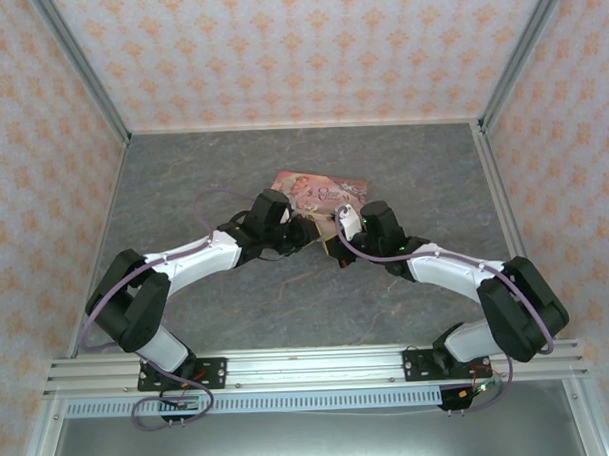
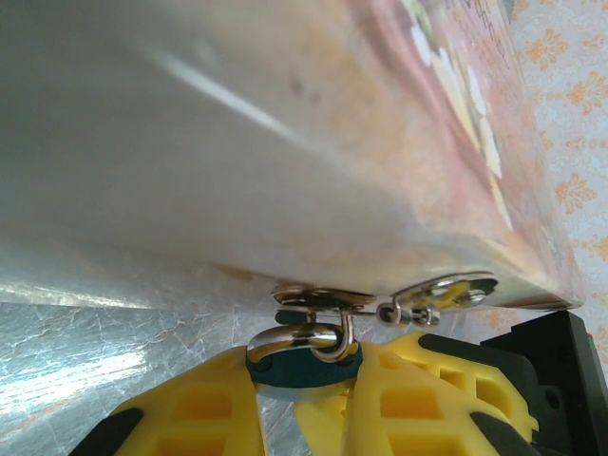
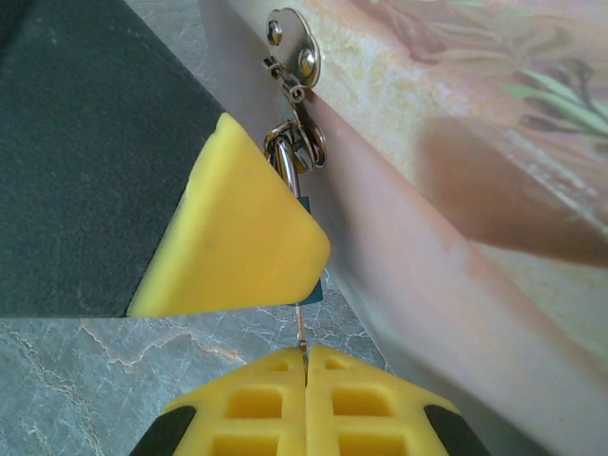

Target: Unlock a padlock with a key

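Top external: high at near edge, looking down over whole table (image 1: 317, 303). 2 wrist views: very close, from left and right, both on padlock (image 2: 304, 369) at box (image 2: 285, 142) edge.

Grey marble-patterned table (image 1: 288, 319), flat, matte. One pink picture-printed box (image 1: 318, 190) sat on it, about mid-width, a bit back of centre, turned at an angle to the table edges. An aluminium rail (image 1: 309, 366) ran along the near edge. Rest of the surface showed only the stone pattern.
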